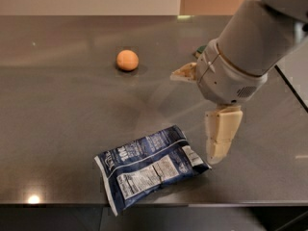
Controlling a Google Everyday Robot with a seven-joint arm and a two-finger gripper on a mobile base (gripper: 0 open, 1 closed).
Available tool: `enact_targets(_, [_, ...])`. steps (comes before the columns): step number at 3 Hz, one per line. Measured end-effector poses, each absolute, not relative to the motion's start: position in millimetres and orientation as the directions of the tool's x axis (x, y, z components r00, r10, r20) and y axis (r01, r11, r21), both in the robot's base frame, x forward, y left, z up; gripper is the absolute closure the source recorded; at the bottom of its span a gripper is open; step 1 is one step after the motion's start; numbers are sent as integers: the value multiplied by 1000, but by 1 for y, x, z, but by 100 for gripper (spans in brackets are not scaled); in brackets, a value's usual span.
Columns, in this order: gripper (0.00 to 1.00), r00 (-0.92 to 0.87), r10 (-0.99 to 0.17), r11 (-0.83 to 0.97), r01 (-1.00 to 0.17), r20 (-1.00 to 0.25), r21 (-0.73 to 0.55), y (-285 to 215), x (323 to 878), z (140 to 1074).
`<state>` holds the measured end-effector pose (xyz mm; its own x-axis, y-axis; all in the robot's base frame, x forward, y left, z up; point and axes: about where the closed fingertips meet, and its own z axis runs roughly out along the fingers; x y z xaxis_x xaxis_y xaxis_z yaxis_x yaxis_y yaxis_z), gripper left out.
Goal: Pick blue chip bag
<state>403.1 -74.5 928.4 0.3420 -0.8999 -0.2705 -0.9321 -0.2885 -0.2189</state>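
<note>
The blue chip bag (149, 170) lies flat near the table's front edge, its white label panel facing up. My gripper (193, 118) hangs just right of the bag and slightly above it, open and empty. One cream finger (221, 134) points down, with its tip close to the bag's right corner. The other finger (185, 72) sticks out to the left, higher up.
An orange ball (127, 60) sits on the dark grey table (62, 114) at the back left. A green object (199, 49) is mostly hidden behind my wrist. The table's front edge runs under the bag's lower left corner and its right edge shows at the far right.
</note>
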Motion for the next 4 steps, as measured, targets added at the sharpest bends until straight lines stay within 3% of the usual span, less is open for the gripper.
enact_targets(4, [0,434,-870,-418,-901,-233,-117,-44,399,854])
